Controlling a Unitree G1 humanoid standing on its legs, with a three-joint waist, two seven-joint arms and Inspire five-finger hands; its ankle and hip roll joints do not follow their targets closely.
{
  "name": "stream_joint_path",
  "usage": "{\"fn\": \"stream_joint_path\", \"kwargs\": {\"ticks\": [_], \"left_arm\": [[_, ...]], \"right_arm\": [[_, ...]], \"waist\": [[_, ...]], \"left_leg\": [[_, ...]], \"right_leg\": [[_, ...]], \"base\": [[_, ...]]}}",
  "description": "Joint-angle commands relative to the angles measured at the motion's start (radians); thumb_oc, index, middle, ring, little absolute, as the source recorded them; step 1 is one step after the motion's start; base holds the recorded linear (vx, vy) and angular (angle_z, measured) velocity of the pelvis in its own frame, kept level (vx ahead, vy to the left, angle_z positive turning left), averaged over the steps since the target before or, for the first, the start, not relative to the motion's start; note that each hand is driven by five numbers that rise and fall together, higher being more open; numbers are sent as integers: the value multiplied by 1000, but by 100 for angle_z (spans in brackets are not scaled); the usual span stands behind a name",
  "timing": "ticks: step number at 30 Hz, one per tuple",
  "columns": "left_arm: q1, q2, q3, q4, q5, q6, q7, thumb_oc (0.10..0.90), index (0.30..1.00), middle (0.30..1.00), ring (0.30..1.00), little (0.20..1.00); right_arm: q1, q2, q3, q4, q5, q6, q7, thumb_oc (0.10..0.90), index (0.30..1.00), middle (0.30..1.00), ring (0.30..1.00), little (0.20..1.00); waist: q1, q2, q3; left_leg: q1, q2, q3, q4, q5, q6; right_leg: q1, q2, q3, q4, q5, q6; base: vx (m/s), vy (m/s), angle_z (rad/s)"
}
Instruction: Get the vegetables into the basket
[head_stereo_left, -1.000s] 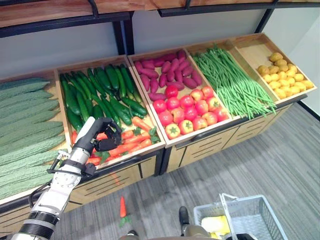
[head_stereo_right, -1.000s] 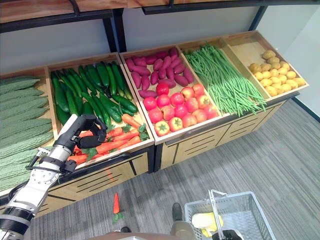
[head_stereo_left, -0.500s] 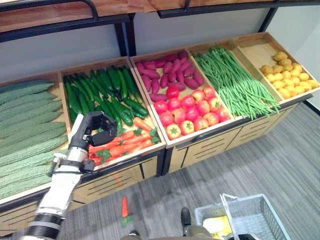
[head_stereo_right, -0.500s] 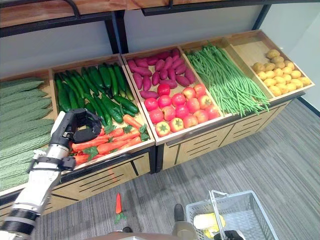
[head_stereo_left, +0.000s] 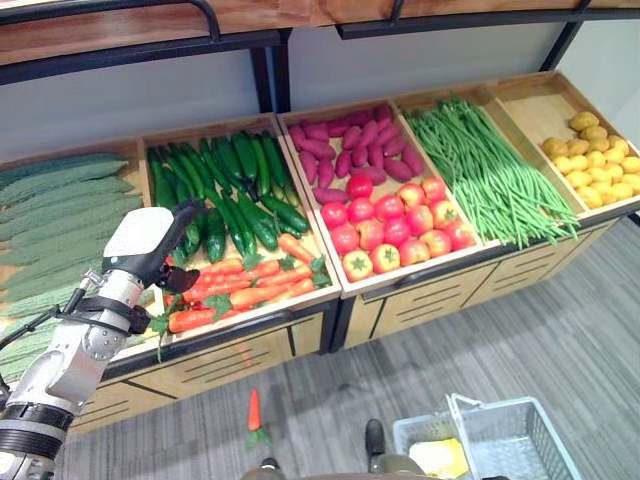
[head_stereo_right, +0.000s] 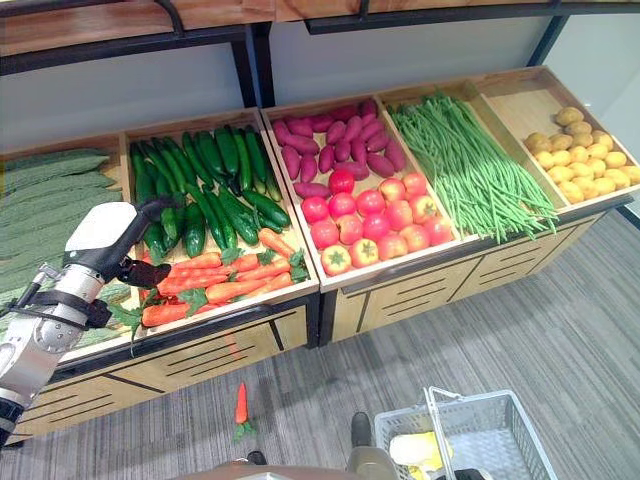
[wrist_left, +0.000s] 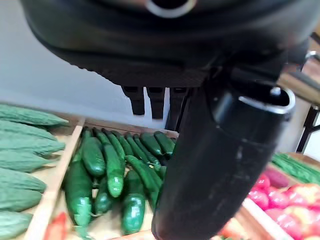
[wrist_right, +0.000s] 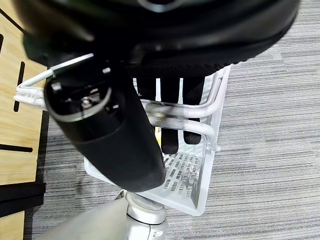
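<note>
Just beside our left hand (head_stereo_left: 150, 240), to its left, lie the bitter gourds (head_stereo_left: 60, 200). The hand hovers over the near-left corner of the crate, its fingers spread open and holding nothing; cucumbers (head_stereo_left: 235, 185) lie just beyond it and carrots (head_stereo_left: 245, 285) to its right. One carrot on the floor (head_stereo_left: 254, 412) lies well below. Further right, our right hand (wrist_right: 170, 125) has its fingers curled round the handle (wrist_right: 175, 112) of the basket (head_stereo_left: 500, 445), with something yellow (head_stereo_left: 438, 457) inside.
</note>
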Motion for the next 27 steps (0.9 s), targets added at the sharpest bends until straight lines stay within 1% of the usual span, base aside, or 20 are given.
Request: {"fn": "stream_joint_path", "kwargs": {"ticks": [1, 8, 12, 16, 21, 27], "left_arm": [[-159, 97, -10, -29, 100, -13, 25, 900, 1000, 1000, 1000, 1000], [-187, 74, -78, 52, 117, -6, 44, 900, 1000, 1000, 1000, 1000], [-239, 58, -132, 110, 122, 15, 40, 900, 1000, 1000, 1000, 1000], [-288, 48, -183, 144, 126, 20, 39, 900, 1000, 1000, 1000, 1000], [-313, 42, -213, 178, 127, 27, 41, 900, 1000, 1000, 1000, 1000], [-319, 56, -243, 184, 136, 29, 7, 900, 1000, 1000, 1000, 1000]], "right_arm": [[-53, -31, 36, 17, -1, -19, 4, 400, 300, 300, 300, 300], [-59, -36, 46, 10, -13, -22, -5, 400, 300, 300, 300, 300], [-65, -43, 50, 5, -14, -21, -12, 400, 300, 300, 300, 300], [-69, -45, 50, 8, -14, -19, -15, 400, 300, 300, 300, 300], [-76, -46, 50, 14, -12, -16, -19, 400, 300, 300, 300, 300], [-76, -51, 47, 15, -16, -13, -18, 400, 300, 300, 300, 300]], "waist": [[3, 5, 5], [-6, 4, 14], [-11, 5, 21], [-11, 5, 26], [-12, 8, 31], [-12, 11, 38]], "left_leg": [[-24, 9, -49, 6, -16, -39], [-32, 11, -48, 6, -12, -40], [-42, 14, -47, 6, -7, -41], [-49, 17, -46, 6, -5, -42], [-54, 19, -44, 6, -3, -43], [-56, 22, -43, 6, -2, -44]], "right_leg": [[14, -73, -56, 68, -69, 73], [3, -71, -51, 71, -66, 72], [-7, -68, -48, 74, -65, 72], [-15, -65, -46, 75, -64, 71], [-22, -61, -45, 75, -64, 70], [-27, -61, -45, 77, -64, 70]], "base": [[0, 0, 0], [0, 0, 0], [0, 0, 0], [0, 0, 0], [1, 0, -1], [3, -2, -2]]}}
